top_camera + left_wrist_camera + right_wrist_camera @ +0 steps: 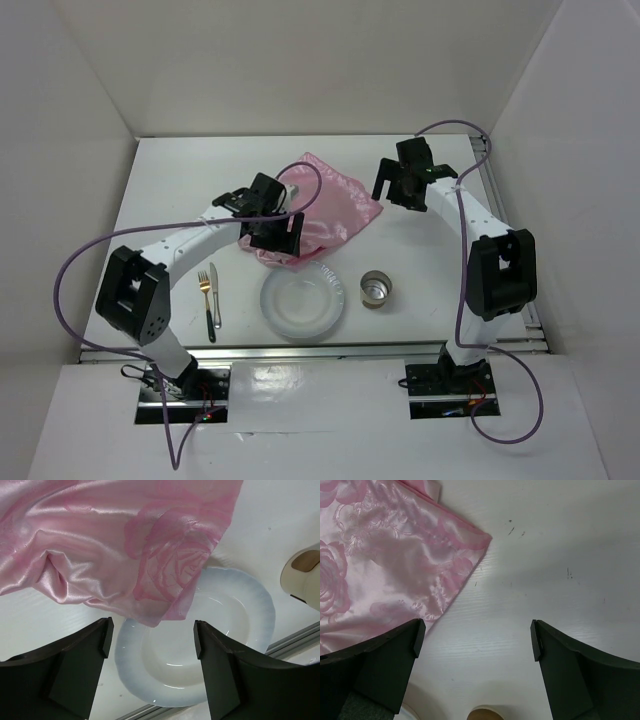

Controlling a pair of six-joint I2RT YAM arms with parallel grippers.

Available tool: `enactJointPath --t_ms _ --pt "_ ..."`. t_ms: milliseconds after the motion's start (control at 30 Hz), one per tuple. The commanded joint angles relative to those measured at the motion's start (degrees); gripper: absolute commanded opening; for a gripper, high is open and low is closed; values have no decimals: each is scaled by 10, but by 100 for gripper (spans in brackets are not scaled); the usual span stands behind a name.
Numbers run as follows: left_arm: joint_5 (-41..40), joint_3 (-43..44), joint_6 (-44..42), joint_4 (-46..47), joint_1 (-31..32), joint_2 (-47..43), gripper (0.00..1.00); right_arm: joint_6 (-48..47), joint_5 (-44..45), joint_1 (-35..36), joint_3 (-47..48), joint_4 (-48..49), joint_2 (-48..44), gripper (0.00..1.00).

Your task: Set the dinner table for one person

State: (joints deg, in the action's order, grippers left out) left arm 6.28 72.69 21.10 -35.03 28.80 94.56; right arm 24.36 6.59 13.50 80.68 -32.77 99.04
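The dinner table (180, 180) is a large white tabletop. A crumpled shiny pink cloth mat (325, 205) lies at its middle; its near corner overlaps the rim of a pale blue-white plate (303, 303). The mat (115, 545) and plate (210, 630) also show in the left wrist view. A gold fork (205, 288) and a silver knife (214, 300) lie left of the plate. A metal cup (377, 289) stands right of it. My left gripper (273, 232) is open and empty above the mat's near edge. My right gripper (398, 185) is open and empty, over bare table right of the mat (385, 555).
Metal rails run along the table's near edge (300, 347) and right edge (500, 200). White walls enclose the table on three sides. The cup's rim shows at the right of the left wrist view (302, 572).
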Motion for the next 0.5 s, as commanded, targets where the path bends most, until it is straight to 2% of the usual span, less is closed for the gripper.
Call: enactJointPath --t_ms 0,233,400,467 --pt "7 18 -28 3 2 -32 83 -4 -5 -3 7 -6 -7 100" --pt "9 18 -58 -14 2 -61 83 -4 -5 -8 0 -5 -22 100" --pt "22 -3 -81 -4 2 -77 79 -4 -24 -14 -20 13 -40 100" --pt "21 -3 -87 -4 2 -64 73 -4 -30 -14 -26 18 -47 100"
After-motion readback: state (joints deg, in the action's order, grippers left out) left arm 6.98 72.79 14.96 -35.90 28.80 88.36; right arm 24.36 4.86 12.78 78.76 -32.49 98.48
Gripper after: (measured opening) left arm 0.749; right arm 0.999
